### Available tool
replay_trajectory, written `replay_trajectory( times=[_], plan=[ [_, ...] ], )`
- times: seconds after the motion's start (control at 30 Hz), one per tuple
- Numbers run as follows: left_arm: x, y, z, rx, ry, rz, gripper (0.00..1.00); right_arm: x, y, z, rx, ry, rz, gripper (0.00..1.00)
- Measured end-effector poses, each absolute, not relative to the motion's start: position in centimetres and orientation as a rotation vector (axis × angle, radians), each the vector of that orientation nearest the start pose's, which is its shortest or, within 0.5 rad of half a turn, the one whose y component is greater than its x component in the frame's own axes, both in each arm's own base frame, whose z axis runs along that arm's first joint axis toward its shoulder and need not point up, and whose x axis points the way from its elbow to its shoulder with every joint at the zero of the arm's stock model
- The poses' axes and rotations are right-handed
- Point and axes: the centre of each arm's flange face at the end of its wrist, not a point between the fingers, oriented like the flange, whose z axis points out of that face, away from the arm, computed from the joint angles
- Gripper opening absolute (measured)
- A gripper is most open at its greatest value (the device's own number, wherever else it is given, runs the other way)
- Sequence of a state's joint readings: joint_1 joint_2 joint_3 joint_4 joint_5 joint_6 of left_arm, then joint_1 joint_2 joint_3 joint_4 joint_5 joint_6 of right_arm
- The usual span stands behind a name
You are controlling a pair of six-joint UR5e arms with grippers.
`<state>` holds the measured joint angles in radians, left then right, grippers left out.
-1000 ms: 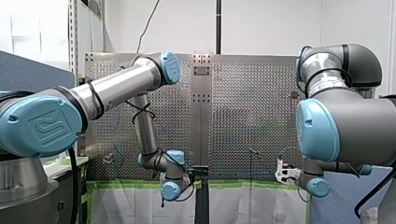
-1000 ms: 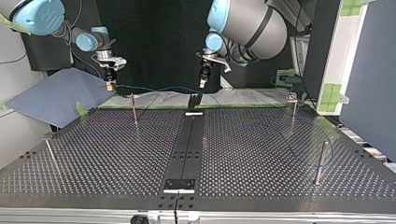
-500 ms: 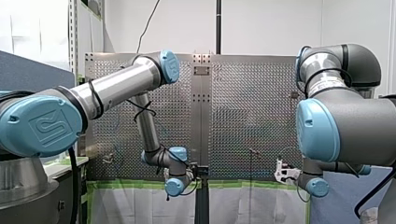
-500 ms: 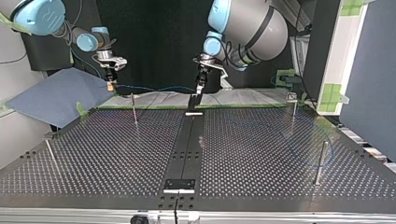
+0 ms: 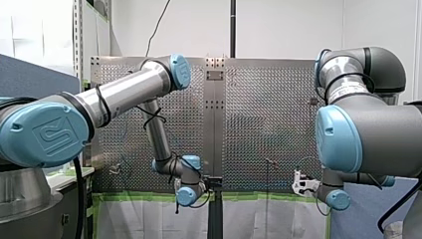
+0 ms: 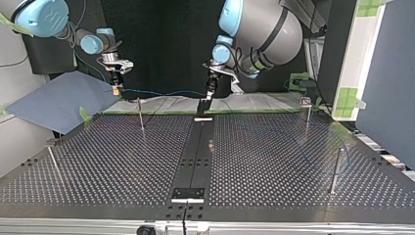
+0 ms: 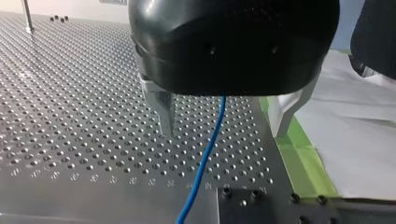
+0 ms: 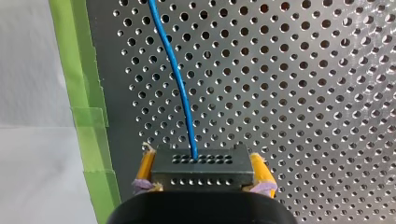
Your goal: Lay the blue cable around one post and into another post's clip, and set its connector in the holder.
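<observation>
The blue cable point(image 6: 161, 92) hangs in a low line between my two grippers along the top view's far table edge. My right gripper point(image 8: 201, 183) is shut on the cable's black connector point(image 8: 201, 168), which sits between its yellow pads. It holds the connector above the perforated table point(image 8: 303, 93). My left gripper point(image 7: 224, 122) is open just above the table. The cable point(image 7: 205, 158) passes between its fingers point(image 7: 164, 112) without touching either. In the top view my left gripper point(image 6: 209, 91) hangs over a black holder point(image 6: 202, 106) at the far end of the centre strip.
Thin posts stand on the table: one point(image 6: 140, 115) near my right gripper, one with a clip point(image 6: 307, 113) at the far right, a thicker one point(image 6: 336, 169) and another point(image 6: 53, 161) nearer the camera. Green tape point(image 7: 299, 158) and white sheeting line the edge.
My left gripper has risen and shifted a little toward the top view's left, ending over the cable by the black holder. My right gripper and the connector have stayed put.
</observation>
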<state>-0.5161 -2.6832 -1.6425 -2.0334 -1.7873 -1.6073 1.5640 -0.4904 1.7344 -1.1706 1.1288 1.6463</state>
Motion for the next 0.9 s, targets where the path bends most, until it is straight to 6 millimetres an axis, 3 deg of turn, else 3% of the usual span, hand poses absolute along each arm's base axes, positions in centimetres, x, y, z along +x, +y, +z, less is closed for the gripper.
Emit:
replay_trajectory(
  times=[0.2, 0.3, 0.37, 0.4, 0.47, 0.5, 0.57, 0.6, 0.63, 0.67, 0.7, 0.73, 0.9],
  plan=[
    [49.4, -40.5, -11.5, 0.233, 1.634, -0.232, 0.99, 17.2, -58.4, -11.5, 1.550, -1.107, 1.552, 0.00],
    [49.6, -40.7, -11.4, 0.233, 1.632, -0.234, 0.92, 17.2, -58.4, -11.5, 1.550, -1.108, 1.552, 0.00],
    [49.7, -40.7, -11.3, 0.233, 1.632, -0.234, 0.79, 17.2, -58.4, -11.5, 1.550, -1.108, 1.552, 0.00],
    [49.7, -40.7, -11.3, 0.233, 1.632, -0.234, 0.79, 17.2, -58.4, -11.5, 1.550, -1.108, 1.552, 0.00],
    [49.7, -40.7, -11.3, 0.235, 1.631, -0.236, 0.58, 17.2, -58.4, -11.5, 1.550, -1.109, 1.552, 0.00],
    [49.7, -40.8, -11.3, 0.237, 1.631, -0.238, 0.58, 17.2, -58.4, -11.5, 1.550, -1.109, 1.551, 0.00],
    [49.7, -40.9, -11.3, 0.247, 1.630, -0.247, 0.46, 17.2, -58.4, -11.5, 1.549, -1.110, 1.550, 0.00],
    [49.6, -41.0, -11.3, 0.252, 1.629, -0.251, 0.46, 17.2, -58.4, -11.5, 1.548, -1.111, 1.550, 0.00],
    [49.6, -41.1, -11.2, 0.257, 1.628, -0.256, 0.21, 17.1, -58.4, -11.5, 1.547, -1.111, 1.549, 0.00],
    [49.6, -41.2, -11.2, 0.261, 1.626, -0.260, 0.13, 17.1, -58.5, -11.5, 1.547, -1.112, 1.548, 0.00],
    [49.5, -41.3, -11.2, 0.264, 1.625, -0.263, 0.13, 17.1, -58.5, -11.5, 1.546, -1.112, 1.548, 0.00],
    [49.5, -41.4, -11.2, 0.267, 1.625, -0.265, 0.06, 17.1, -58.5, -11.5, 1.546, -1.112, 1.547, 0.00],
    [49.4, -41.5, -11.2, 0.276, 1.625, -0.272, 0.11, 16.8, -58.5, -11.5, 1.541, -1.116, 1.544, 0.00]
  ],
)
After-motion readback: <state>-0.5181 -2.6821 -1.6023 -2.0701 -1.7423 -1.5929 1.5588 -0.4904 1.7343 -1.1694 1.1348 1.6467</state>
